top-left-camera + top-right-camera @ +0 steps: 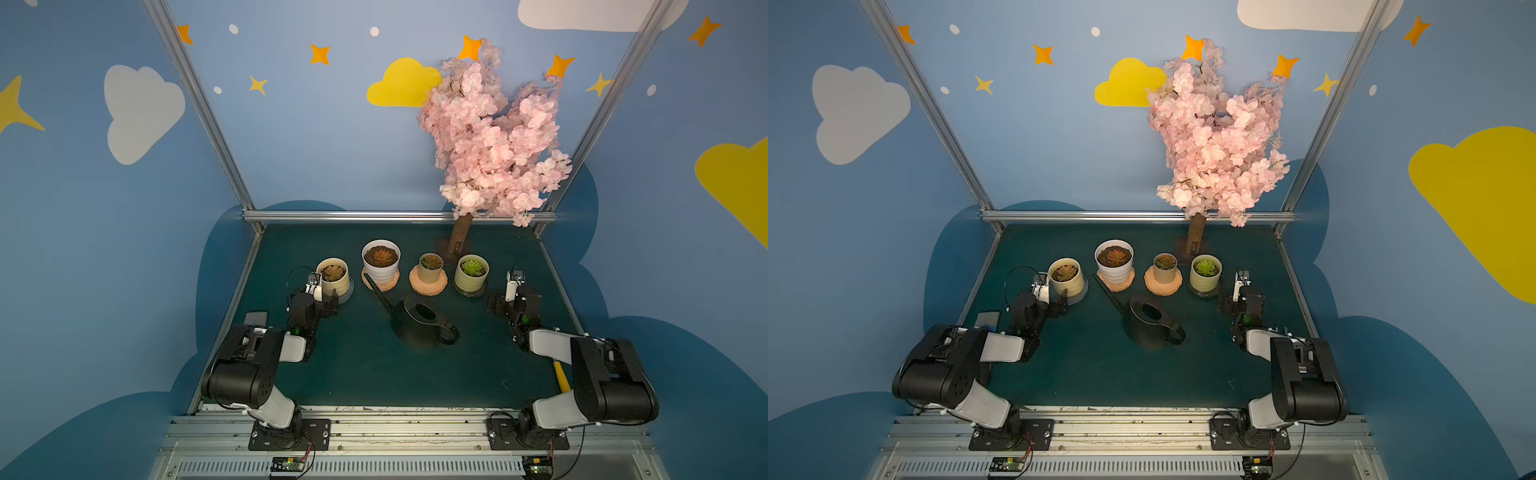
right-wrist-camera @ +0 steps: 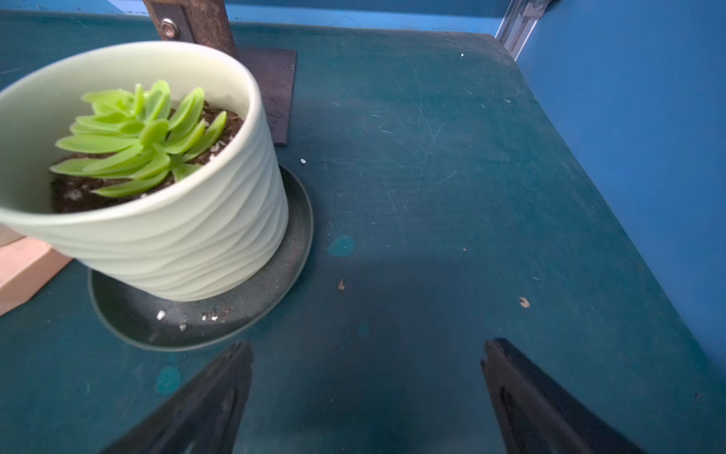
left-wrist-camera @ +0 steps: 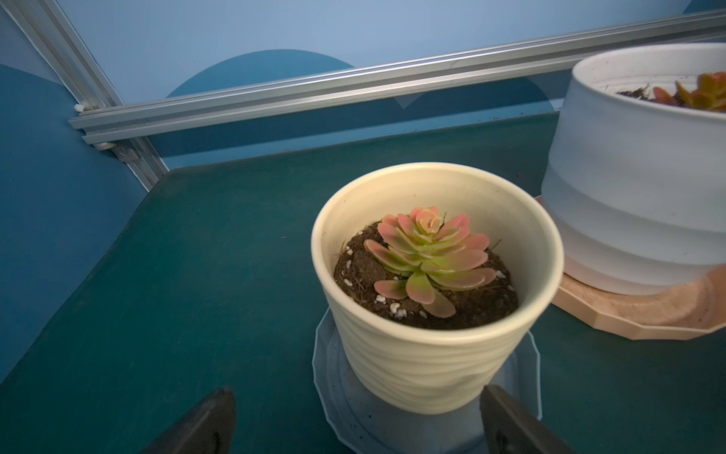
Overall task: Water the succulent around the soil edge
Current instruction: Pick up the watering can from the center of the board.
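A black watering can stands mid-table, its spout toward the pots, and no gripper touches it. Behind it is a row of potted succulents: a cream pot with a pink-green succulent, a white pot, a small tan pot, and a pale green pot with a green succulent. My left gripper is open just short of the cream pot. My right gripper is open and empty beside the green pot.
A pink blossom tree rises from the back right of the table. Aluminium frame rails edge the back and sides. A yellow-handled item lies by the right arm, and a grey block by the left arm.
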Controlling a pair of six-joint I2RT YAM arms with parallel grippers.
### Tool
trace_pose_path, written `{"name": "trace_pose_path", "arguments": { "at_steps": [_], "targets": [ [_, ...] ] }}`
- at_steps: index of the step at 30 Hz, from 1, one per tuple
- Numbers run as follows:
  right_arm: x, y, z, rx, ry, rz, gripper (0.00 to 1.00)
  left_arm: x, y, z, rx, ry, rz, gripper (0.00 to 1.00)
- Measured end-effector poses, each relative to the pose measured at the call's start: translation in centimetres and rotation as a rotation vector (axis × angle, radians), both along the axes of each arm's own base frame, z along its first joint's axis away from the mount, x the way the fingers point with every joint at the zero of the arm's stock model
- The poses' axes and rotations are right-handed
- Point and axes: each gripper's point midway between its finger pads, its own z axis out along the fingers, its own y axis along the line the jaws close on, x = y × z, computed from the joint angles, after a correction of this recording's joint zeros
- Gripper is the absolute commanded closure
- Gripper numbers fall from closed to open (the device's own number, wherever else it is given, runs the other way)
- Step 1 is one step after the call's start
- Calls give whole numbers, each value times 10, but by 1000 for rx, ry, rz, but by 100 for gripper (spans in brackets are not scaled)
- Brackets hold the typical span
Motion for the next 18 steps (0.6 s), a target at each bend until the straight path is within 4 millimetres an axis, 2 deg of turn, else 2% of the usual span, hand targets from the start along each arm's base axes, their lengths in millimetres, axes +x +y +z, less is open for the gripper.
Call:
{"name": "trace_pose_path", "arguments": {
  "at_steps": [18],
  "targets": [
    [0,-1,0,2,0,-1,4,0,-1,0,-2,1,-8,0]
  ]
}}
